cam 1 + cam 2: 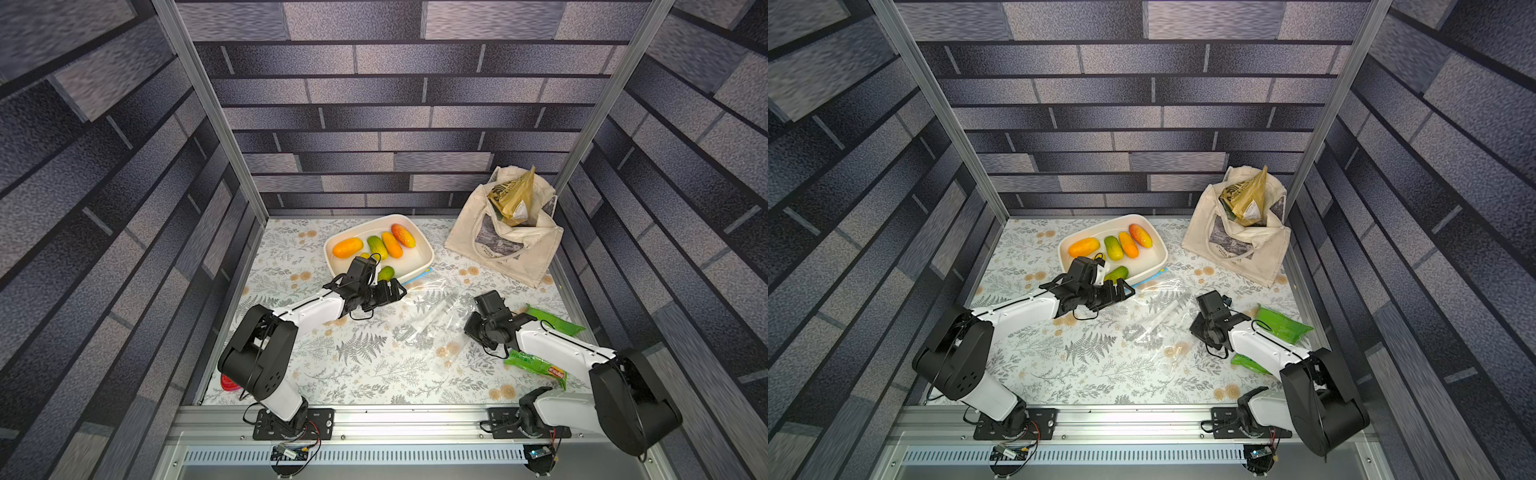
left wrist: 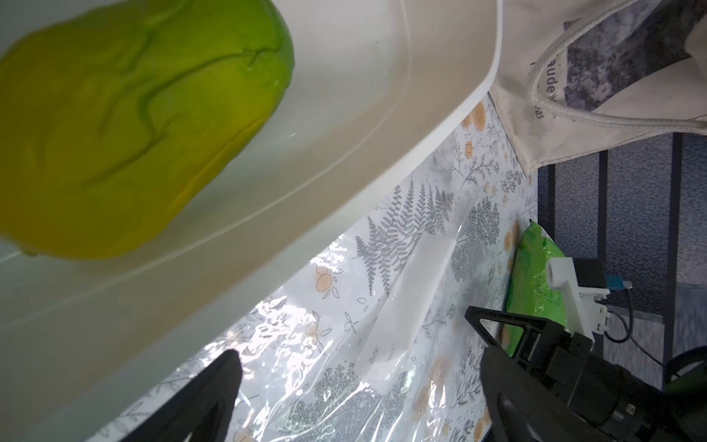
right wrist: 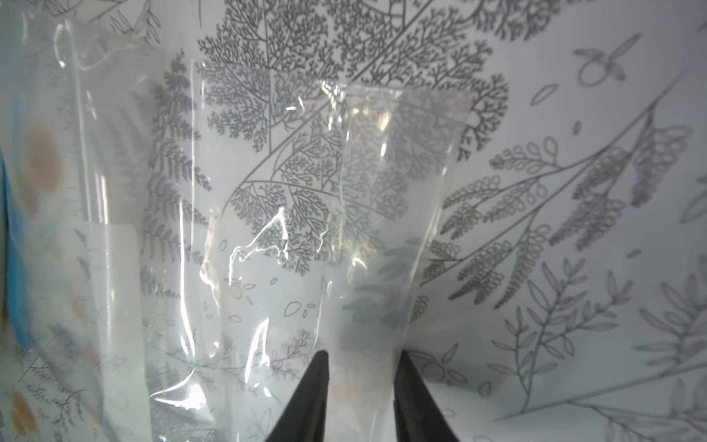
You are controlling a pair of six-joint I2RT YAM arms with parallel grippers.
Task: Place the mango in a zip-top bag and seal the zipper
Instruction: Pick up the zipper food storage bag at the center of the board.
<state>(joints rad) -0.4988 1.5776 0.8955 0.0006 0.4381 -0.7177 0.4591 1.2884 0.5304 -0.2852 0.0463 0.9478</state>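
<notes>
Several mangoes lie in the white tray. The green-yellow mango is nearest its front rim. My left gripper hovers open just in front of that rim, above the zip-top bag, holding nothing. The clear bag lies crumpled and empty on the table between the arms. Its blue zipper shows beside the tray's front corner. My right gripper points down at the bag's near right edge, jaws drawn close on a fold of the bag.
A beige canvas tote with a brown packet inside stands at the back right. A green snack packet lies under the right arm. A red object sits at the front left by the left arm's base.
</notes>
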